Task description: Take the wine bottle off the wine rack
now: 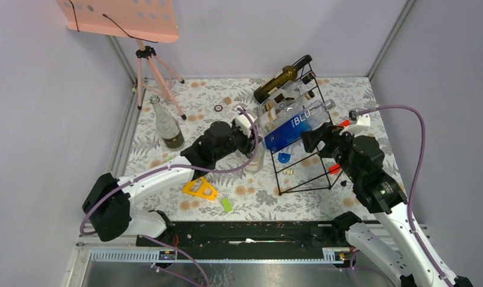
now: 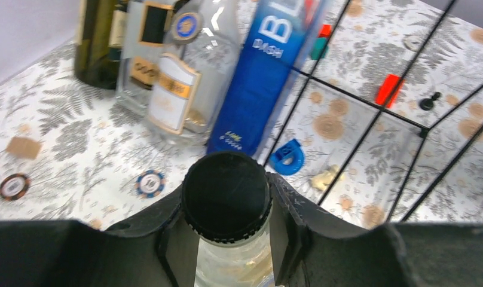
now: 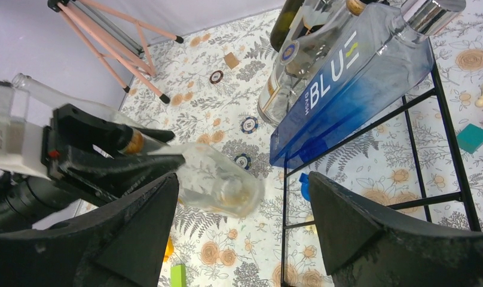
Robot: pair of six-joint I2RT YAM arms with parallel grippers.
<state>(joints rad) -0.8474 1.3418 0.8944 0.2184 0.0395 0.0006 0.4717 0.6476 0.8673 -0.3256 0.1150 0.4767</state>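
- Cloth (image 1: 146,152) printed with ferns and flowers covers the table. Lavender walls (image 1: 239,36) close it in at the far end and down both sides.
- At far left you have a pink tripod stand (image 1: 152,66). Just in front of it an empty glass bottle (image 1: 167,125) stands upright.
- Nearer the arms lie a yellow triangular piece (image 1: 200,189) and a small green block (image 1: 227,205), both well apart from the rack.
- Your left gripper (image 2: 226,200) is pinching the black-capped neck of the wine bottle (image 3: 221,185), a clear glass one.
- That bottle is off the wine rack (image 1: 302,152), just beside the rack's left front corner.
- It hangs cap-up from the fingers, its long axis tilted and its base lowest. You cannot tell whether the base touches the cloth.
- Four bottles lie side by side on the rack's slanted top, necks pointing to the far right. The farthest is a dark green bottle (image 1: 281,78), the middle two gold-labelled clear bottles (image 1: 281,100), and the nearest a blue bottle (image 1: 296,125).
- The blue bottle's base end is the nearest thing to the held bottle.
- A small blue piece (image 1: 284,158) sits on the cloth under the rack.
- Your right gripper (image 1: 309,140) hovers over the rack by the blue bottle, fingers spread wide with nothing between them.
- A red piece (image 1: 344,123) shows just beyond that gripper.
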